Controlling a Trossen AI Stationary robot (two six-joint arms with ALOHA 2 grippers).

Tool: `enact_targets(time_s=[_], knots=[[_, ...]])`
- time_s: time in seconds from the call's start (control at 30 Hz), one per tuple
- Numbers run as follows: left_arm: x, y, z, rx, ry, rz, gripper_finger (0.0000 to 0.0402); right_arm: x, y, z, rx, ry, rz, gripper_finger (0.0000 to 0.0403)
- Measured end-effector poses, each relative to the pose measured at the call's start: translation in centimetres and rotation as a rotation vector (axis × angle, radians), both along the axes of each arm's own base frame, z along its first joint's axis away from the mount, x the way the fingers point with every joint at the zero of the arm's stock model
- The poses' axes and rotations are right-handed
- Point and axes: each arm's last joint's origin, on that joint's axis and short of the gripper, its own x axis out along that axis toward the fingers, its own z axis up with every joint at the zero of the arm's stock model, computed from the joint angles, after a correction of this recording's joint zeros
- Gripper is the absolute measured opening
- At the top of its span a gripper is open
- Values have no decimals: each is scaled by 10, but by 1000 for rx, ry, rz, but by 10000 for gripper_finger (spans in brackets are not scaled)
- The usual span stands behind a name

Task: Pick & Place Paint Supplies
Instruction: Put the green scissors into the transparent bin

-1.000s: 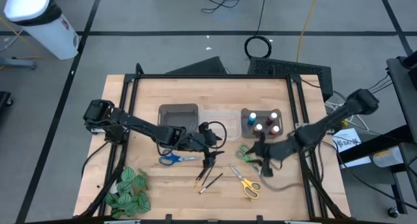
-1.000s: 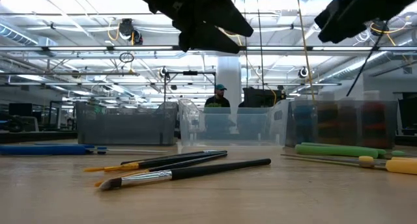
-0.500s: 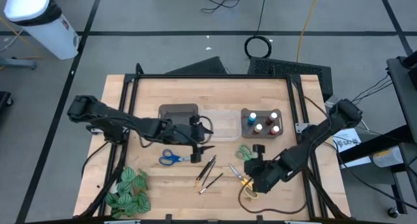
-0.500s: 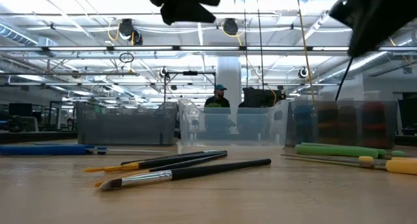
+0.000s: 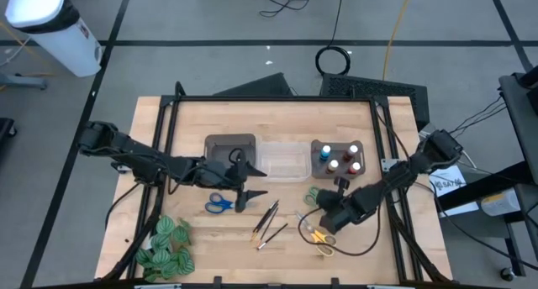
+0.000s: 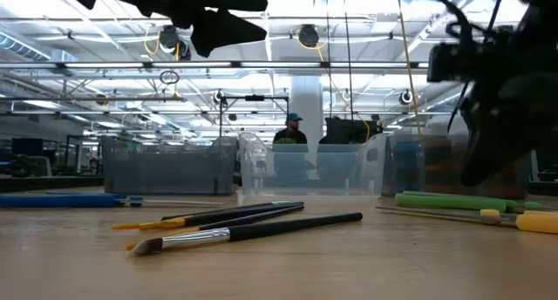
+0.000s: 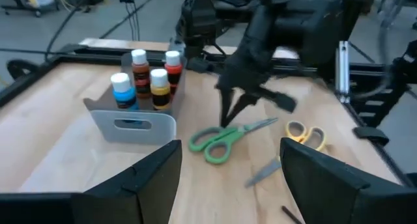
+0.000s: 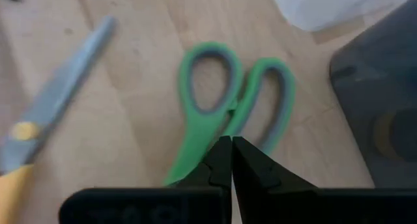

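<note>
Green scissors (image 8: 202,107) lie flat on the table by the grey bin of paint bottles (image 5: 338,159). My right gripper (image 8: 231,146) is shut, slanting down, its tips right over the scissors' handles; it also shows in the left wrist view (image 7: 229,120). Yellow scissors (image 5: 319,237) lie nearer the front edge. Blue scissors (image 5: 220,205) and thin dark paintbrushes (image 5: 269,223) lie mid-table. My left gripper (image 7: 228,185) hangs open and empty above the blue scissors (image 5: 248,192). My right gripper's shut fingertips (image 8: 221,155) stand over the place where the green scissors' two handle loops meet (image 8: 233,116), coming from above at a slant. Whether they touch it I cannot tell. The scissors lie flat on the wood.
A grey bin (image 5: 229,146) and a clear bin (image 5: 286,161) stand side by side behind the blue scissors. A green striped leafy bunch (image 5: 166,247) lies at the near left corner. A black frame (image 5: 160,155) runs round the table.
My right gripper has come down from high over the table's right side, with its wrist turning, and now hangs low over the green scissors. My left gripper has drawn back toward the table's left edge, away from the brushes. Nothing on the table has moved.
</note>
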Motion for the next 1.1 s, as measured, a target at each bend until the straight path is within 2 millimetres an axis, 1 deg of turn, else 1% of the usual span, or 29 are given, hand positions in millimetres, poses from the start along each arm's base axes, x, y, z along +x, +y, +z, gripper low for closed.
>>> enact_targets(time_s=[0.1, 0.3, 0.5, 0.63, 0.73, 0.8, 0.83, 0.93, 1.0, 1.1], knots=[[0, 0, -1, -25, 7, 0, 271, 0, -5, -7, 16, -3, 25, 1], [-1, 0, -2, -46, 23, 8, 271, 9, -11, -10, 97, -12, 103, 1], [-1, 0, -2, -55, 23, 11, 271, 20, -2, -6, 160, -82, 305, 1], [-1, 0, -2, -73, 24, 16, 271, 23, 2, -4, 149, -121, 384, 0], [-1, 0, -3, -73, 31, 17, 271, 26, 4, 0, 149, -174, 404, 0], [-1, 0, -3, -72, 36, 17, 271, 28, 8, 3, 233, -203, 416, 0], [-1, 0, -4, -71, 39, 18, 271, 28, 12, 5, 304, -209, 431, 0], [-1, 0, -4, -71, 40, 18, 271, 26, 27, 7, 445, -229, 465, 0], [-1, 0, -4, -71, 39, 18, 271, 24, 37, 4, 471, -238, 478, 0], [-1, 0, -4, -70, 39, 18, 271, 16, 47, -2, 488, -181, 463, 0]])
